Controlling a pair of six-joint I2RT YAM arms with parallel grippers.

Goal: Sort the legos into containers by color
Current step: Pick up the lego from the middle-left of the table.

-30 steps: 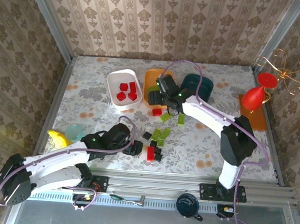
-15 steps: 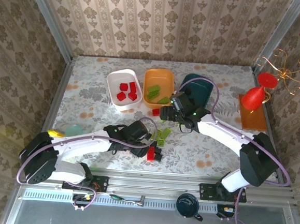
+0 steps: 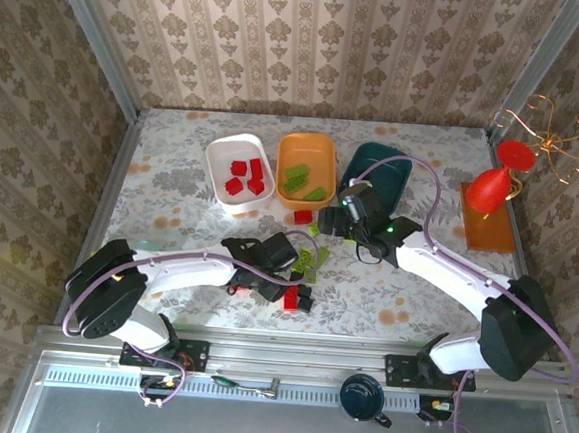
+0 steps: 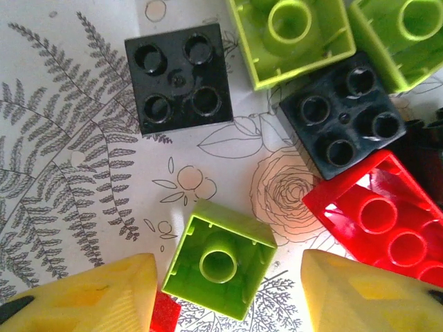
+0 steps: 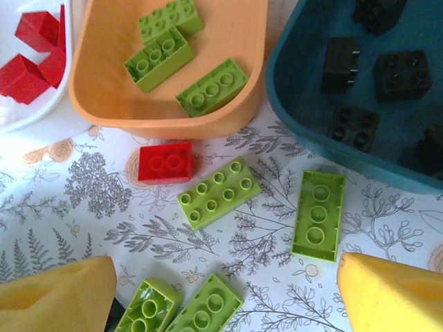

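The white tub (image 3: 241, 173) holds red legos, the orange tub (image 3: 306, 166) lime-green ones, the dark teal tub (image 3: 378, 173) black ones (image 5: 401, 72). Loose bricks lie in front of the tubs. My left gripper (image 3: 284, 261) is low over the pile. In the left wrist view it (image 4: 228, 266) is open, straddling an upturned green square brick (image 4: 220, 259), with a small gap at each finger. Two black squares (image 4: 180, 76), (image 4: 342, 124) and a red oblong (image 4: 387, 221) lie close by. My right gripper (image 5: 221, 304) hangs open above green bricks (image 5: 208, 304), near a red brick (image 5: 165, 162).
A flat orange tray (image 3: 494, 228) with a red goblet (image 3: 492, 187) stands at the right edge, a gold wire ornament (image 3: 552, 137) behind it. Two green oblongs (image 5: 218, 192), (image 5: 318, 214) lie just in front of the orange tub's wall (image 5: 166, 124) and the teal tub's rim (image 5: 332, 155).
My left arm has reached right over the loose pile and its jaws have narrowed round the green square. My right arm has drawn back from the orange tub to the loose green bricks.
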